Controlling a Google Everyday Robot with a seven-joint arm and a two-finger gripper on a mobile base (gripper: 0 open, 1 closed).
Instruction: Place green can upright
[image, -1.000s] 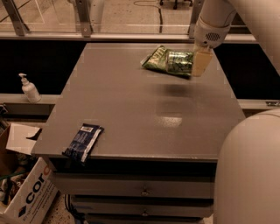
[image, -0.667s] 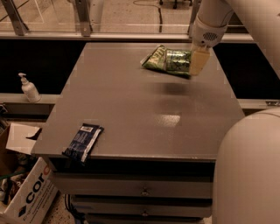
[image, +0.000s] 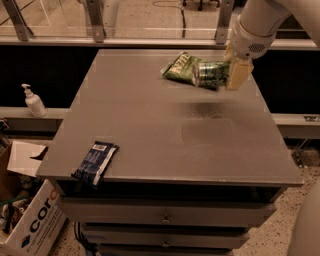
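Note:
The green can (image: 209, 74) is held on its side above the far right of the grey table (image: 150, 130), its silver top facing left. My gripper (image: 227, 74) reaches down from the white arm at the top right and is shut on the can, with one pale finger (image: 238, 74) showing at the can's right end. The can hangs in front of the green snack bag.
A crinkled green snack bag (image: 179, 67) lies on the table just left of and behind the can. A dark blue snack packet (image: 95, 161) lies at the front left edge. A pump bottle (image: 34, 101) stands on a ledge at left. A cardboard box (image: 27, 220) sits on the floor.
The gripper holds the can in about the same place above the table's far right. It has moved slightly to the right, and the white arm has swung right.

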